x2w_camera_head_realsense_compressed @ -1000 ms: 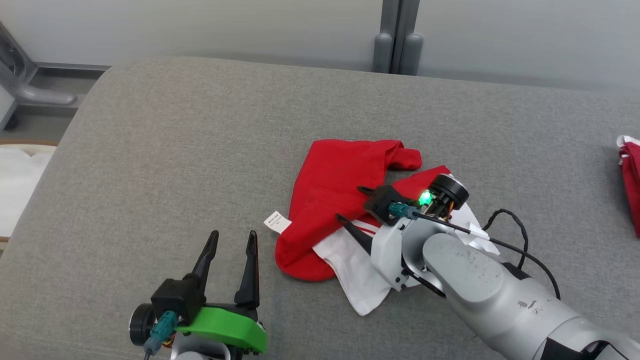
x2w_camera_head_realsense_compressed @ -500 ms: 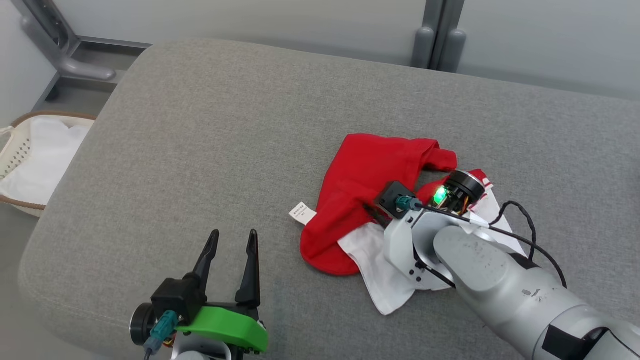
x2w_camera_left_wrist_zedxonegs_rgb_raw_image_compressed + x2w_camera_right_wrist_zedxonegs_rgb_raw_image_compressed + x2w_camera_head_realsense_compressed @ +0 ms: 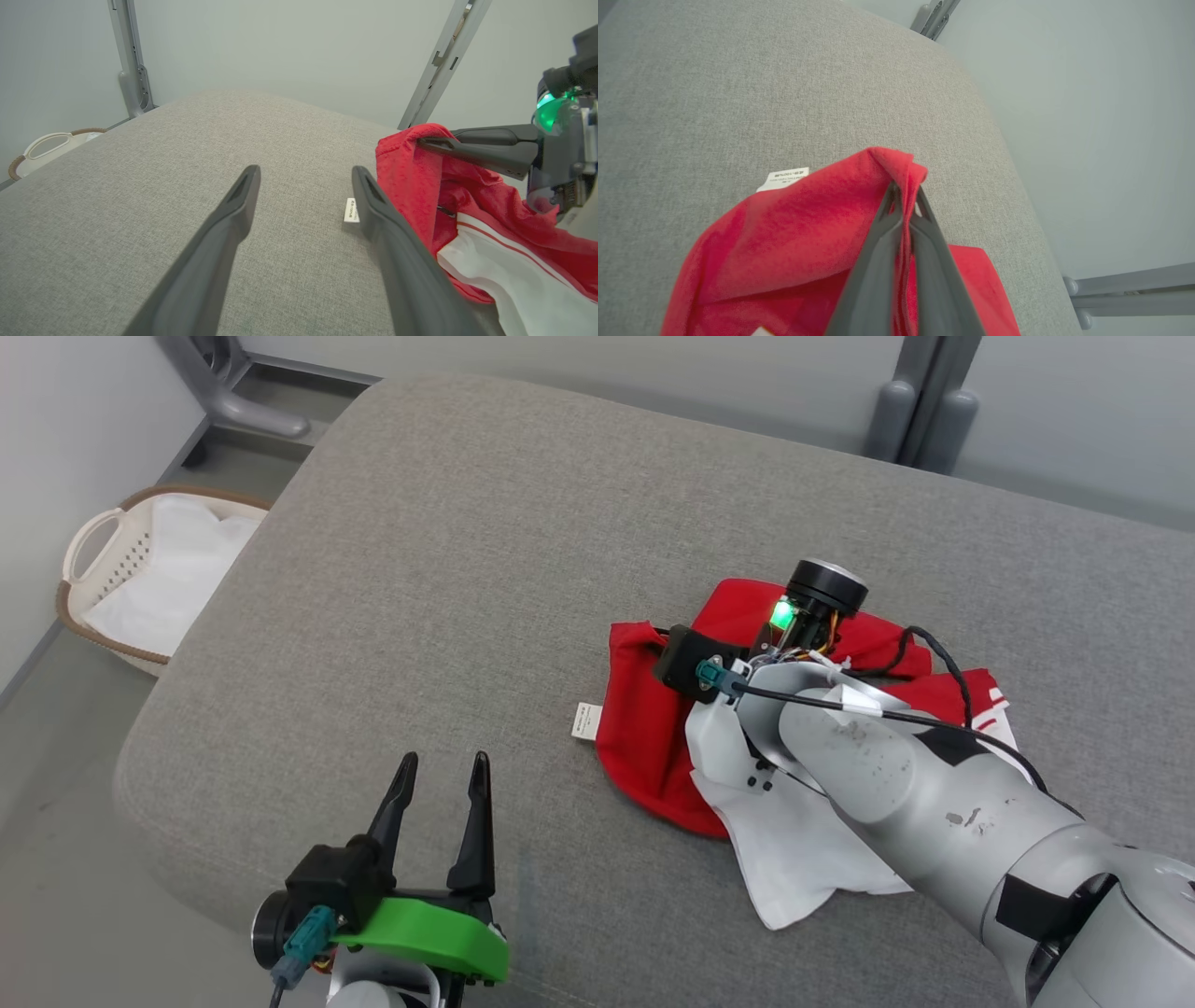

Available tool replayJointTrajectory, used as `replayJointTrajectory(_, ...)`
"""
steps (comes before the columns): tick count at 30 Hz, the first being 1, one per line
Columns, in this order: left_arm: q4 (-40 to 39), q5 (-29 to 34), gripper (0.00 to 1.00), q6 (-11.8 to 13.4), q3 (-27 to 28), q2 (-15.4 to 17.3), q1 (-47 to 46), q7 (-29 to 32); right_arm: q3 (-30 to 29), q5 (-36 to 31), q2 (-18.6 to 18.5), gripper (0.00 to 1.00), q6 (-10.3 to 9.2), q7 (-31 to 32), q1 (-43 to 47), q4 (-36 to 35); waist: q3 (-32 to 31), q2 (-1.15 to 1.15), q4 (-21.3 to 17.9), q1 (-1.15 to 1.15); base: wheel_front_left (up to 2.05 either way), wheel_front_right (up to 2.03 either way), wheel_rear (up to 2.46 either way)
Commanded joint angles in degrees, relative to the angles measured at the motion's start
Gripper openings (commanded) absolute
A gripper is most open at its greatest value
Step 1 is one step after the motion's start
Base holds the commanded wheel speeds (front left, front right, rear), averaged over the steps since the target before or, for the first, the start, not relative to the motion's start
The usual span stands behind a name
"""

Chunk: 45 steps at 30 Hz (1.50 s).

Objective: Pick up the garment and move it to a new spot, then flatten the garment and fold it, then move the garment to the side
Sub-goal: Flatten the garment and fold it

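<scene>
The garment (image 3: 644, 747), red with a white striped part, lies crumpled on the grey cushion (image 3: 467, 551), right of centre. My right gripper (image 3: 655, 634) is shut on a raised fold of its red fabric. The right wrist view shows the closed fingertips (image 3: 903, 189) pinching the top of the red fold of the garment (image 3: 808, 224). My left gripper (image 3: 444, 763) stands open above the cushion's near edge, left of the garment, with nothing between its fingers. From the left wrist, the open left gripper (image 3: 306, 172) sits just left of the garment (image 3: 411, 186), and the right gripper (image 3: 423, 142) grips the cloth.
A white care label (image 3: 586, 721) sticks out from the garment's left side. A cream laundry basket (image 3: 93, 569) with white cloth stands on the floor past the cushion's left end. Grey metal posts (image 3: 920, 411) rise behind the cushion against the pale wall.
My right gripper has gone from open over the garment to shut on a red fold, which now stands raised. The camera has swung, so the picture shifted. The left gripper stayed open.
</scene>
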Motion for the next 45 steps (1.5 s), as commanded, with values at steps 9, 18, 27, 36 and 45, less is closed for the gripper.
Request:
replayJointTrajectory(9,-0.4,-1.2,1.00,0.9,0.3,0.1,-0.4,0.0,4.0,4.2,-0.2,1.00,-0.10,-2.8,-2.8,-3.4,1.3,0.00,1.5,0.00,0.00,0.00,0.00)
replayJointTrajectory(18,-0.7,0.3,1.00,0.8,2.4,0.1,-0.1,0.0,-4.8,5.5,-1.7,1.00,-0.10,-3.3,-2.8,-6.1,0.1,0.00,-4.9,0.00,0.00,0.00,0.00)
replayJointTrajectory(27,-0.8,2.2,1.00,0.1,4.2,0.1,1.2,0.0,-15.5,5.3,-8.0,1.00,-0.10,-3.3,8.2,-13.4,-1.4,0.00,-13.0,0.00,0.00,0.00,0.00)
replayJointTrajectory(36,-0.6,2.9,1.00,-0.3,4.2,0.1,1.2,0.0,-23.1,4.8,-10.7,1.00,-0.10,-3.3,23.2,-22.4,-1.3,0.00,-17.1,0.00,0.00,0.00,0.00)
replayJointTrajectory(45,-0.3,3.1,1.00,-1.0,4.4,0.1,0.4,0.0,-24.6,5.8,-11.7,1.00,-0.10,2.5,30.2,-27.4,0.0,0.00,-16.4,0.00,0.00,0.00,0.00)
